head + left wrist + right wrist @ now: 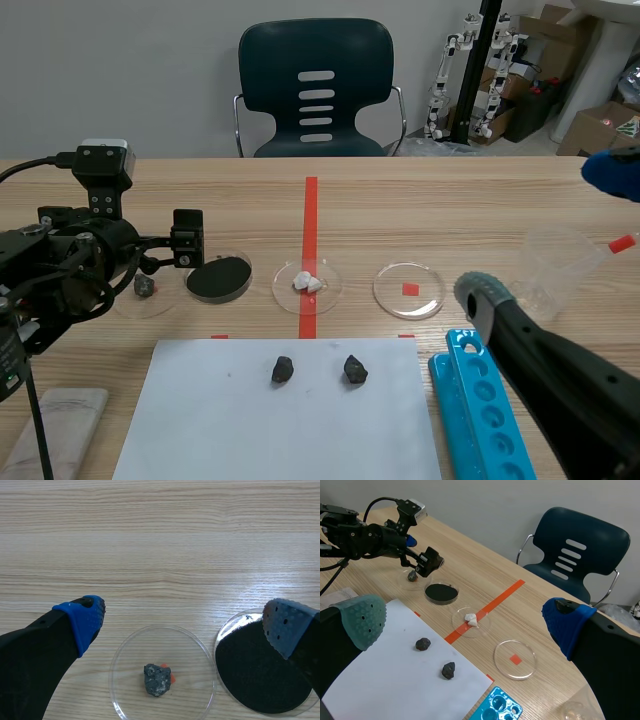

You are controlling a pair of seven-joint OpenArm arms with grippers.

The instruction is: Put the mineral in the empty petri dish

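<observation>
Two dark minerals (283, 370) (355, 370) lie on a white sheet (200, 420). The empty petri dish (408, 289) sits over a red mark, right of the tape line. A grey mineral (157, 679) lies in the leftmost dish (125, 660). My left gripper (182, 622) hangs open just above that dish, with nothing between its fingers. My right gripper (465, 620) is open and raised at the right, holding nothing. In its view the empty dish (515, 659) and both dark minerals (423, 643) (448, 670) lie below it.
A dish of black powder (219, 279) and a dish with white pieces (307, 283) stand between the outer dishes. A blue tube rack (480, 400) lies at the front right, with a clear plastic cup (555, 270) behind it. A chair (316, 90) stands across the table.
</observation>
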